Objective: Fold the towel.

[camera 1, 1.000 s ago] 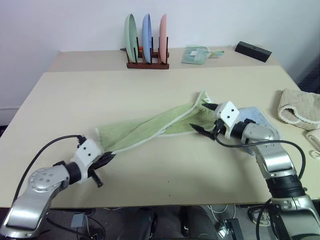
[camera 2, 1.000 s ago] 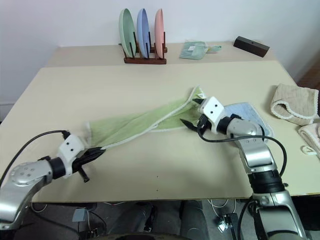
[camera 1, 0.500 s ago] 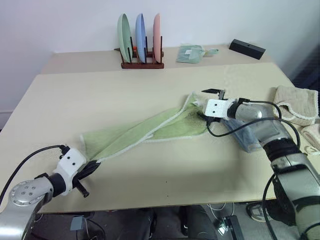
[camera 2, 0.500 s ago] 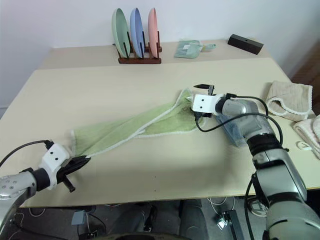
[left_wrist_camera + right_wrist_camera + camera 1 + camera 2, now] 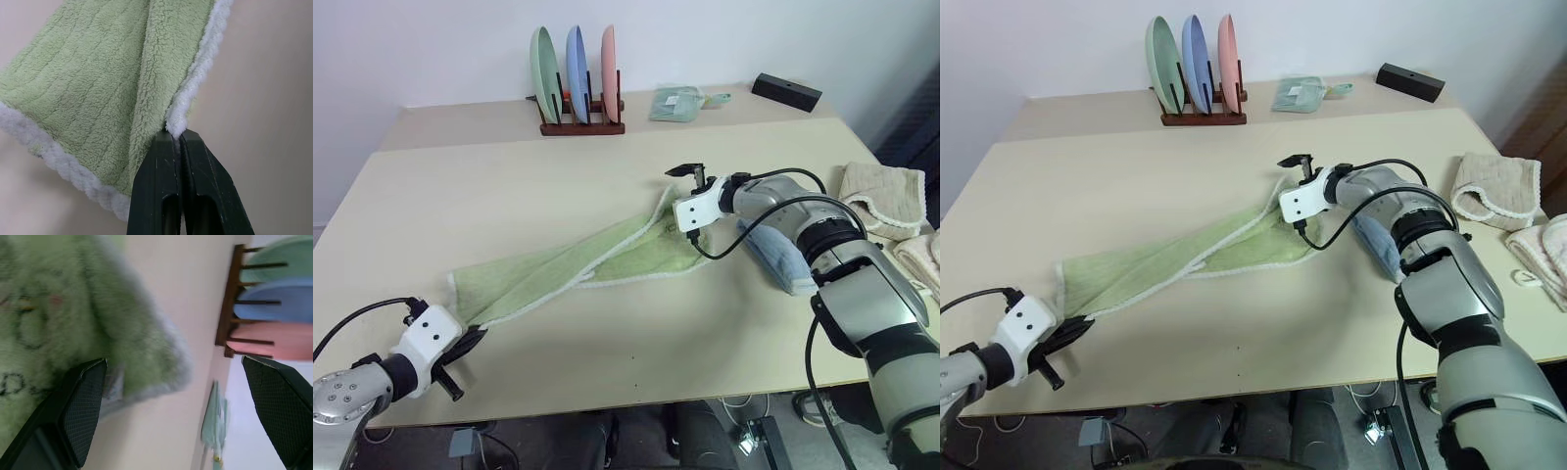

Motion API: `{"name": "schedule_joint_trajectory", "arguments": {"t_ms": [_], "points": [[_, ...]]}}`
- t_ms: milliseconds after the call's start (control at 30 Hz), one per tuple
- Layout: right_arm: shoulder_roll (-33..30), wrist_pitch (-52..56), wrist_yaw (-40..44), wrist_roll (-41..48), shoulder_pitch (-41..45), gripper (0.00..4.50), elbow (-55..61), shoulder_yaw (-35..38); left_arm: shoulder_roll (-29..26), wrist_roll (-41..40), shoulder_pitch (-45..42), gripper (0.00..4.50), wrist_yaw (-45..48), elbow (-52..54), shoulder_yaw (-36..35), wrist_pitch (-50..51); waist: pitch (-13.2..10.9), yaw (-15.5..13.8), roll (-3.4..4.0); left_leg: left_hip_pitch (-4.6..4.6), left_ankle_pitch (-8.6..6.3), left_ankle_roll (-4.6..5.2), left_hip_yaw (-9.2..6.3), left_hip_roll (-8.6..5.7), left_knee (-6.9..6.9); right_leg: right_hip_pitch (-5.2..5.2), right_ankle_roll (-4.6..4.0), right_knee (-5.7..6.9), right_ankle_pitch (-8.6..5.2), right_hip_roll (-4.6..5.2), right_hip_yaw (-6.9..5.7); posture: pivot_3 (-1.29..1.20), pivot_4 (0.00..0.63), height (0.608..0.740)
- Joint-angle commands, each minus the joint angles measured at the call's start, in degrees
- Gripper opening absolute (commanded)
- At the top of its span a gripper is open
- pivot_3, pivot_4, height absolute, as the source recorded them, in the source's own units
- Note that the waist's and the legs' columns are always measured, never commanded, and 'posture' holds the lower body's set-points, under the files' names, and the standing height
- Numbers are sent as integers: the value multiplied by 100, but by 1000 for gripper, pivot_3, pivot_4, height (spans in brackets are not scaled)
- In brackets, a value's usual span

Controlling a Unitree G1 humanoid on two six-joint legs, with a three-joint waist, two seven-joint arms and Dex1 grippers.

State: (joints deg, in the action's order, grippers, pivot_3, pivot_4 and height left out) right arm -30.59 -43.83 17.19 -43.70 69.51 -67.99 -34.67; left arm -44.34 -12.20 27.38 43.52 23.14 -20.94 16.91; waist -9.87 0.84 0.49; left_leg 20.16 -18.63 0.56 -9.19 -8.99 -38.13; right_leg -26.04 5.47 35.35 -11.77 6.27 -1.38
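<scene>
Pinching towel (image 5: 98,83) corner, left tool (image 5: 178,139)

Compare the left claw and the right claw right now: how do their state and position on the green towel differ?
The left claw is shut, pinching the towel by its white-trimmed edge at the near end; the right claw is open and holds nothing. The left claw sits low near the table's front edge; the right claw hovers over the towel's far end, one finger above it. Both have black fingers and work the same green towel.
</scene>
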Motion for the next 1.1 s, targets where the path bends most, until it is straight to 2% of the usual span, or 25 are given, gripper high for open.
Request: {"name": "schedule_joint_trajectory", "arguments": {"t_ms": [33, 133, 233, 467, 667, 767, 833, 900, 1000, 1100], "points": [[200, 30, -506, -372, 390, 4500, -255, -268, 3, 79, 106, 38, 3, -52, -108, 13, 0, 9, 0, 8, 2, -3, 9, 4, 1, -18, -3, 8, 0, -6, 11, 0, 150, 740], [346, 56, -770, -617, 498, 4500, -444, -493, 14, 85, 93, 38, -3, -55, -117, 30, 0, 8, 1, 6, 5, -10, 49, 35, 7, -34, -19, 10, 10, -41, 48, 0, 150, 740], [411, 80, -948, -714, 542, 3680, -541, -586, 35, 82, 103, 0, -23, -31, -120, 42, 1, 6, 0, -1, 5, -13, 85, 53, 10, -41, -31, 10, 19, -68, 75, 0, 150, 740], [297, 34, -1191, -724, 519, 128, -552, -584, 92, 94, 148, 0, -71, 42, -67, 60, 1, 8, 1, -11, 4, -13, 111, 60, 16, -46, -34, 14, 22, -77, 98, 0, 150, 740], [-36, -147, -1126, -511, 486, 53, -381, -390, 90, 60, 119, 0, -109, 50, -194, 83, 1, 8, 0, -11, 4, -13, 115, 60, 15, -47, -34, 13, 22, -78, 100, 0, 150, 740], [-268, -250, -940, -263, 431, 53, -219, -164, 210, -184, -35, 0, -258, 69, -493, 260, 0, 12, 0, -10, 4, -13, 118, 63, 16, -49, -34, 13, 23, -78, 102, 0, 150, 740], [-523, -333, -781, 2, 307, 53, 31, 66, 389, -508, -619, 0, -625, -22, -844, 460, -1, -23, -3, -7, 3, -14, 119, 67, 15, -51, -35, 12, 24, -78, 102, 0, 150, 740], [-672, -246, -740, 231, 279, 53, 248, 313, 391, -624, -1576, 0, -992, -301, -907, 620, -3, -62, -10, -2, 3, -16, 116, 70, 9, -51, -39, 12, 26, -79, 99, 0, 150, 740], [-651, 152, -866, 301, 551, 53, 234, 517, 216, -390, -2866, 0, -1307, -876, -603, 649, -1, -65, -20, -1, 9, -25, 115, 72, -1, -47, -47, 10, 38, -80, 96, 0, 150, 740], [-640, 677, -1193, 191, 1110, 53, 42, 592, -46, -48, -4585, 0, -1590, -1930, -211, 331, -2, -7, -20, 3, 10, -26, 125, 73, -2, -55, -44, 6, 51, -81, 100, 0, 150, 740]]}}
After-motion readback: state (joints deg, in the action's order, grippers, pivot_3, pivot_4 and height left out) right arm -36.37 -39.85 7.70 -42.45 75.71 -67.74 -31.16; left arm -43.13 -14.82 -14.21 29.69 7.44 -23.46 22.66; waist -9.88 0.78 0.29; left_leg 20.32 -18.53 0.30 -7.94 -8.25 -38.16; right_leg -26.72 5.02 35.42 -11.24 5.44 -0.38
